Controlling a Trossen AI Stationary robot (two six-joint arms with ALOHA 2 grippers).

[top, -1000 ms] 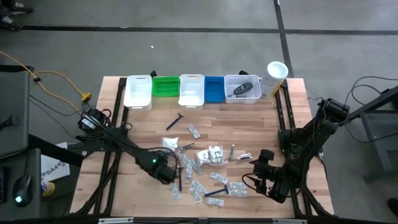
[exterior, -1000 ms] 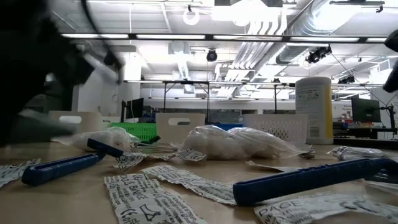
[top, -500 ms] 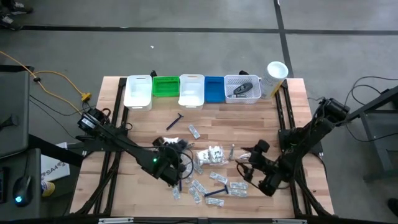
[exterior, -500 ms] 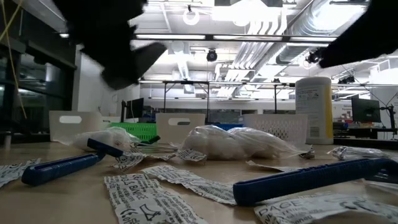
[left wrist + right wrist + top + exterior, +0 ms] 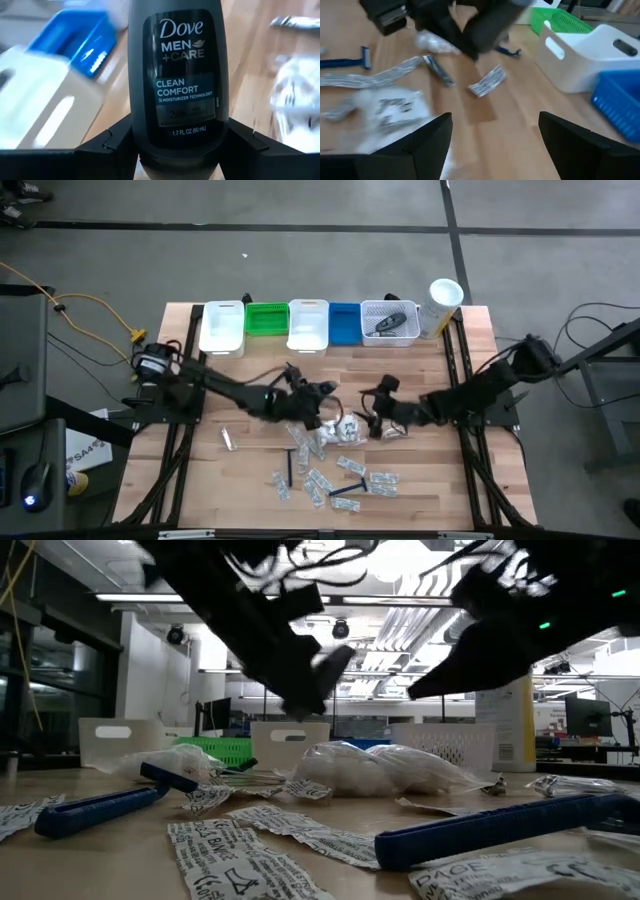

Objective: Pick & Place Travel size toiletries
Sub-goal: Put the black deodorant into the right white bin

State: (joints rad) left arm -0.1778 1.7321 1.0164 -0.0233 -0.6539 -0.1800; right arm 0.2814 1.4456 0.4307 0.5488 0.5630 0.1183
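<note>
My left gripper (image 5: 312, 395) hovers over the middle of the table, shut on a dark grey oval Dove container (image 5: 178, 75). My right gripper (image 5: 372, 408) hangs just right of it, open and empty (image 5: 495, 145), above the white sachets (image 5: 340, 428). More sachets and blue razors (image 5: 100, 810) lie flat on the wood toward the near edge, with a bag of white pieces (image 5: 370, 770) among them. Another dark container (image 5: 392, 322) lies in the mesh basket (image 5: 372, 335). My left gripper pinches the dark grey container between its two fingers (image 5: 112, 142), one on each narrow side near the end closest to the wrist (image 5: 137, 135). The label faces the wrist camera and the body points away along the fingers. The container is lifted clear of the table.
Along the far edge stand a white bin (image 5: 222, 328), a green bin (image 5: 266, 318), a second white bin (image 5: 308, 325), a blue bin (image 5: 345, 323) and the mesh basket. A tall white canister (image 5: 443, 302) stands at the far right corner. Both grippers hang close together mid-table.
My left gripper has risen from the near-left part of the pile and travelled toward the far edge and the right, reaching the table's middle. My right gripper has come from the near right corner toward the far edge and the left, ending beside the left gripper.
</note>
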